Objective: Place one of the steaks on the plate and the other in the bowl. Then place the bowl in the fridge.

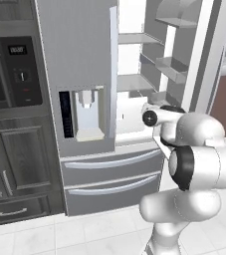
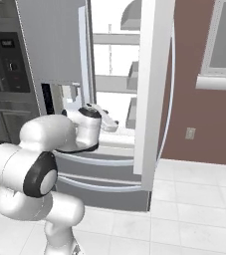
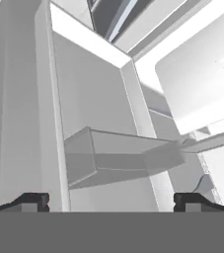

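Observation:
The grey fridge (image 1: 79,74) stands with its left door closed and its right door (image 2: 152,89) swung wide open, white shelves (image 1: 134,82) showing inside. My arm reaches into the open compartment at the level of the lowest shelf. The gripper (image 2: 112,124) is open with nothing between its fingers. In the hand view the gripper (image 3: 113,200) faces the inner side of the open door, where a clear door bin (image 3: 113,160) hangs. The steaks, the plate and the bowl are out of view.
Dark cabinets with a built-in oven (image 1: 10,74) stand left of the fridge. Two closed drawers (image 1: 112,174) run below the open compartment. A brown wall with a window (image 2: 199,114) lies to the right, above a white tiled floor (image 2: 184,219).

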Motion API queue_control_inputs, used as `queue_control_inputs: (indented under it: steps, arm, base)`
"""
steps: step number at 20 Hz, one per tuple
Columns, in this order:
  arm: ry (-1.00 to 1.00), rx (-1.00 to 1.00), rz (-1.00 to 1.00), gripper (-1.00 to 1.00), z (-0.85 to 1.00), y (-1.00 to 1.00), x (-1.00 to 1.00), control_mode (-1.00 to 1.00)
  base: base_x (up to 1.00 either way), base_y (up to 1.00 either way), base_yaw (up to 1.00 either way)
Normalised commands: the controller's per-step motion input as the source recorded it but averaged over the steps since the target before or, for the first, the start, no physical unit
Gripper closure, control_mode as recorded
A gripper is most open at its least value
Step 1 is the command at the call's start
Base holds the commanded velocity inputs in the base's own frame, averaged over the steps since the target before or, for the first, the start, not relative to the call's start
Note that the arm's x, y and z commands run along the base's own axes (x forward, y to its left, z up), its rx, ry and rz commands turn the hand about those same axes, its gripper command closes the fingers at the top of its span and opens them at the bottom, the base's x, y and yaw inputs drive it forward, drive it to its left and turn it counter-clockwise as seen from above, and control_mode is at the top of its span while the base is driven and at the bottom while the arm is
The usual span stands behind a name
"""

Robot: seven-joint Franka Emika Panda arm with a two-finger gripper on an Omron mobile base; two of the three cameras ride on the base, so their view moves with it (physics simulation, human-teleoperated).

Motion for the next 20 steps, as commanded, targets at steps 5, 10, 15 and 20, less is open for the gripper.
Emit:
queue_control_inputs:
  steps: [5, 10, 15, 20]
  arm:
    - [0.02, 0.20, -0.45, -1.00, -0.05, 0.64, -0.08, -1.00]
    - [-0.06, 0.34, -0.73, -1.00, -0.21, 0.18, 0.01, -1.00]
    - [-0.16, 0.33, -0.81, -1.00, -0.08, 0.01, 0.01, -1.00]
    - [-0.29, 0.32, -0.82, -1.00, -0.41, 0.02, -0.08, -1.00]
  base:
    - [0.00, 0.00, 0.00]
    - [0.00, 0.00, 0.00]
    - [0.00, 0.00, 0.00]
    - [0.00, 0.00, 0.00]
